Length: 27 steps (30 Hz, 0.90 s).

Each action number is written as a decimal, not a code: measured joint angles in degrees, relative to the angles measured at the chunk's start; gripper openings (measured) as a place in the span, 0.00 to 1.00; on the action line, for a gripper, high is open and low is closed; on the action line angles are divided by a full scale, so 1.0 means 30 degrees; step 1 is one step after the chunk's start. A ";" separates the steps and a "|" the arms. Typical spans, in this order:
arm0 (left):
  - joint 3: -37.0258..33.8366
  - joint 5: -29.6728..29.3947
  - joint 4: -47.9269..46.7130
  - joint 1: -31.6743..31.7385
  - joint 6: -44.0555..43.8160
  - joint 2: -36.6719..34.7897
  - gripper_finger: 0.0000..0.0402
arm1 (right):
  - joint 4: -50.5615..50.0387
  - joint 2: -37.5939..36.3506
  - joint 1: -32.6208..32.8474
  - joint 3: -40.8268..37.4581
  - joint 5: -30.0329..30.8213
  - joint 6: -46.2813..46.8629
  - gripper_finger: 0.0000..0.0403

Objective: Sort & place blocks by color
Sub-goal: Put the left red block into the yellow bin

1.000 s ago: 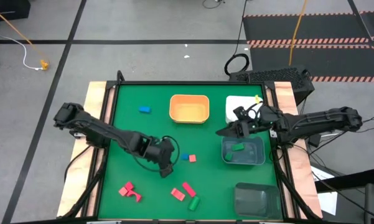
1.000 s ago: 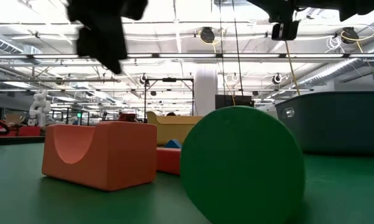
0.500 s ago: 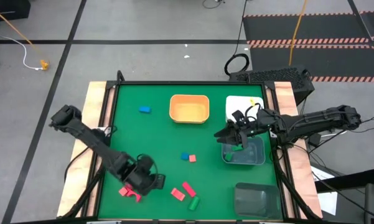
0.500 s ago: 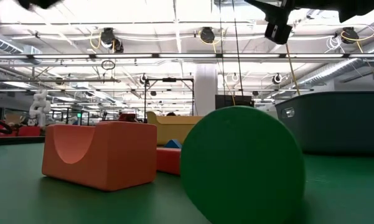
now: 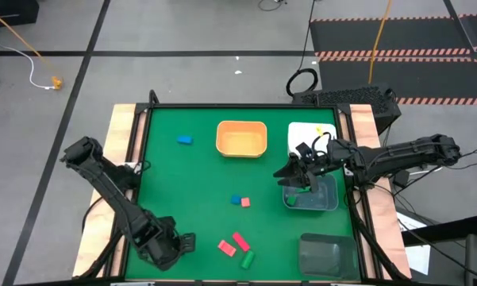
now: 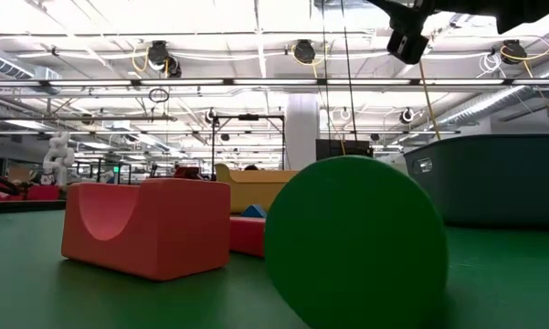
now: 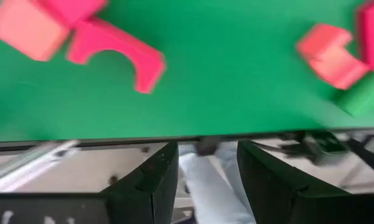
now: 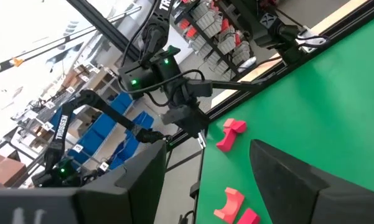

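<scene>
My left gripper (image 5: pixel 173 245) hangs open over the table's near left corner; its fingers (image 7: pixel 154 177) stand over the near edge, short of a pink arch block (image 7: pixel 115 53) and a pink cube (image 7: pixel 26 28). The arm hides these two in the high view. Two red pieces (image 5: pixel 233 244) and a green one (image 5: pixel 248 258) lie near the front middle, a blue and a red cube (image 5: pixel 240 201) at the centre, and a blue block (image 5: pixel 184 141) at the far left. My right gripper (image 5: pixel 292 171) is open above the clear bin's (image 5: pixel 327 199) left rim.
An orange bin (image 5: pixel 241 138) and a white bin (image 5: pixel 305 131) stand at the far side, and a dark bin (image 5: pixel 327 254) at the near right corner. The low view shows the red arch (image 6: pixel 146 224) and the green cylinder (image 6: pixel 356 242) close up.
My left gripper has swung from the table's middle toward the near left corner and now covers the pink arch and cube in the high view. My right gripper has shifted slightly over the clear bin and leaves a green block inside it in view.
</scene>
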 joint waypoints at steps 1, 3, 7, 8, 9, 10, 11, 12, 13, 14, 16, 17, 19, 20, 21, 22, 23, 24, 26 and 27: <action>0.0000 0.0386 -0.0446 -0.0029 -0.0073 0.0000 0.41 | -0.0039 0.0000 0.0000 0.0000 0.0000 -0.0009 0.55; -0.0120 0.0936 -0.0867 -0.0085 -0.0393 0.0035 0.41 | -0.0042 0.0000 0.0000 0.0000 0.0000 -0.0067 0.55; -0.0386 0.1155 -0.0766 -0.0155 -0.0214 0.0207 0.41 | -0.0050 0.0000 0.0000 0.0000 -0.0011 -0.0144 0.55; -0.0386 0.1173 -0.0687 -0.0191 0.0225 0.0366 0.41 | -0.0055 0.0000 0.0000 0.0000 -0.0015 -0.0200 0.55; -0.0379 0.1212 -0.0711 -0.0216 0.0739 0.0601 0.41 | -0.0050 0.0000 0.0000 0.0000 -0.0008 -0.0236 0.55; -0.0405 0.1286 -0.0868 -0.0316 0.1091 0.0826 0.41 | -0.0050 0.0000 0.0000 0.0000 -0.0009 -0.0327 0.55; -0.0429 0.1393 -0.1060 -0.0415 0.1325 0.1065 0.41 | -0.0050 0.0000 0.0000 0.0000 -0.0009 -0.0423 0.55; -0.0430 0.1586 -0.1040 -0.0442 0.1438 0.1289 0.41 | -0.0052 0.0000 0.0000 0.0000 -0.0007 -0.0485 0.55; -0.0418 0.1868 -0.0873 -0.0446 0.1467 0.1551 0.41 | -0.0050 0.0000 0.0000 0.0000 -0.0010 -0.0489 0.55; -0.0415 0.2011 -0.0767 -0.0448 0.1464 0.1870 0.41 | -0.0050 0.0000 0.0000 -0.0007 -0.0008 -0.0493 0.55; -0.0430 0.2030 -0.0607 -0.0480 0.1441 0.2508 0.41 | -0.0042 -0.0007 0.0000 -0.0007 -0.0007 -0.0493 0.55; -0.0430 0.1997 -0.0317 -0.0475 0.1457 0.2776 0.41 | -0.0042 -0.0007 0.0000 -0.0007 -0.0007 -0.0493 0.55; -0.0423 0.1889 0.0183 -0.0421 0.1534 0.3298 0.41 | -0.0050 -0.0007 0.0000 -0.0007 -0.0004 -0.0493 0.55; -0.0423 0.1889 0.0300 -0.0357 0.1625 0.3587 0.41 | -0.0043 -0.0007 0.0000 -0.0007 0.0007 -0.0493 0.55; -0.0423 0.1875 0.0437 -0.0265 0.1703 0.3909 0.41 | -0.0035 -0.0007 0.0000 -0.0007 0.0007 -0.0493 0.55; -0.0423 0.1867 0.0596 -0.0170 0.1833 0.4185 0.41 | -0.0035 -0.0007 0.0000 -0.0007 0.0007 -0.0493 0.55; -0.0423 0.1772 0.0673 -0.0090 0.1992 0.4435 0.41 | -0.0038 -0.0007 0.0000 -0.0007 0.0007 -0.0493 0.55; -0.0424 0.1638 0.0695 0.0006 0.2069 0.4618 0.41 | -0.0035 -0.0007 0.0000 -0.0007 0.0015 -0.0485 0.55; -0.0423 0.1246 0.0762 0.0285 0.2251 0.5007 0.41 | -0.0028 -0.0007 0.0000 -0.0007 0.0015 -0.0334 0.55; -0.0423 0.0988 0.0678 0.0403 0.2308 0.5201 0.41 | -0.0035 -0.0007 0.0000 -0.0007 0.0015 -0.0179 0.55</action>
